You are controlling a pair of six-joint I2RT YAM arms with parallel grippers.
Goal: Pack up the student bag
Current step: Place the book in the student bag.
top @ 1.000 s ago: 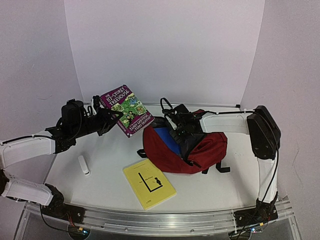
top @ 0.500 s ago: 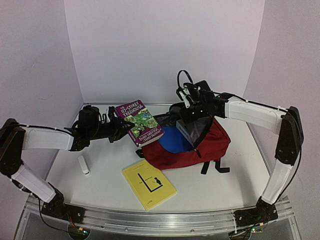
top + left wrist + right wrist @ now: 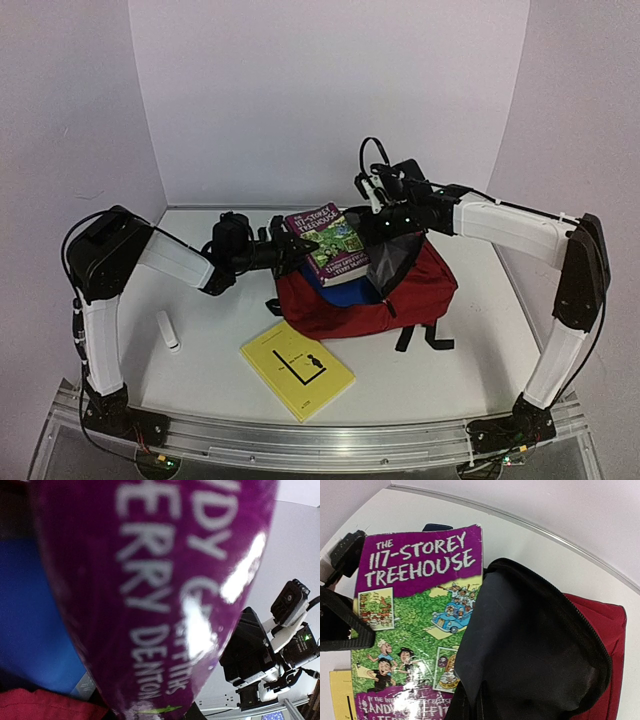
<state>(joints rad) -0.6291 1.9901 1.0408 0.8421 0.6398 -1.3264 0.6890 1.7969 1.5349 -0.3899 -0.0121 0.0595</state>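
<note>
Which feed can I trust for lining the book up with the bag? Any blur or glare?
Left wrist: the book fills the frame, blurred, with white glare patches. Right wrist: sharp, title readable, some glare low on the cover; flap of the bag dark, little detail. Top external: evenly lit, clear, the best overview.

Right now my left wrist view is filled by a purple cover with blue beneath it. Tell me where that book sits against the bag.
Observer: The 117-Storey Treehouse book hangs tilted over the student bag's open mouth, its lower end above the blue lining, not yet inside.
Operator: Report what holds the mouth open.
Observer: The right tool is shut on the black flap, holding it raised beside the book.
Operator: List what else lies outside.
Observer: A yellow book lies flat in front of the bag.
</note>
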